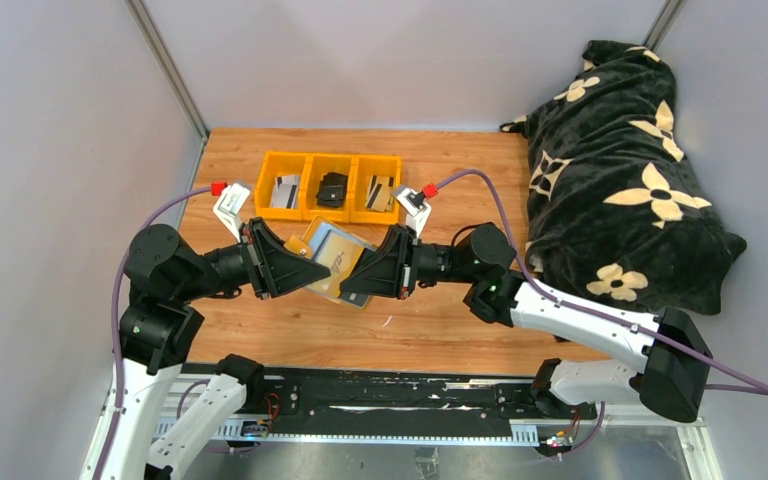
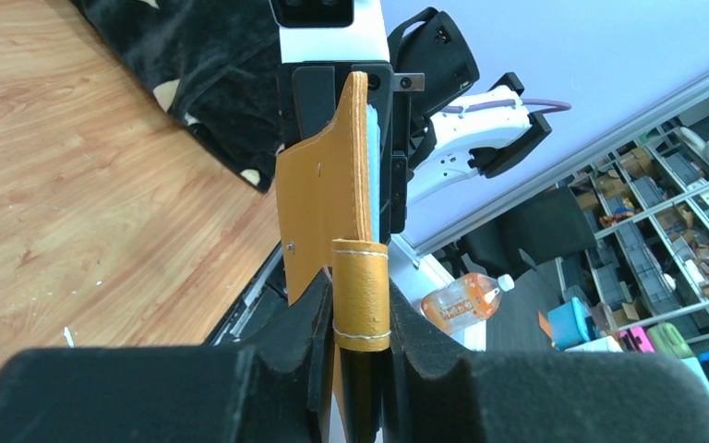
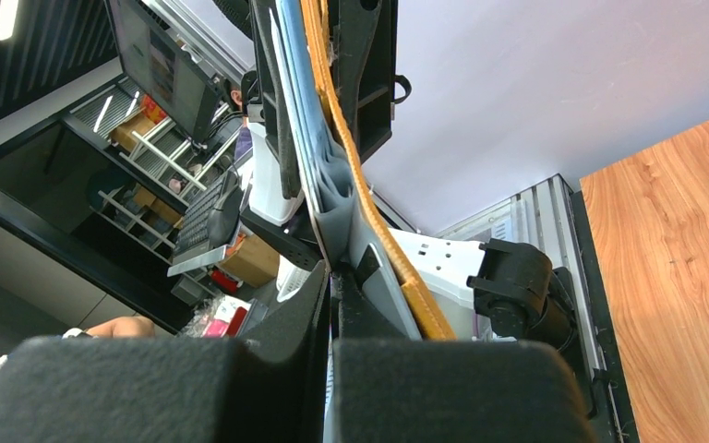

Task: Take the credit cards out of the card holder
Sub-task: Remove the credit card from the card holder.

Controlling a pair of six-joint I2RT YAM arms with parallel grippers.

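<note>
Card holder (image 1: 332, 258), mustard-yellow and opened out, hangs in the air between the two hands, above the table (image 1: 440, 320) and just in front of a row of three yellow bins (image 1: 330, 185). The left hand (image 1: 305, 268) pinches its snap tab, the fingers (image 2: 314, 314) pressed narrowly on either side of the strap. The right hand (image 1: 365, 275) is clamped tight on the pale grey-blue inner layers at the opposite edge (lining or a card, I cannot tell which). From the right wrist the card holder shows edge-on, rising tilted from the closed fingers (image 3: 318, 286). Credit cards (image 1: 285, 190) lie in the two outer bins, a few black cards in the middle one.
</note>
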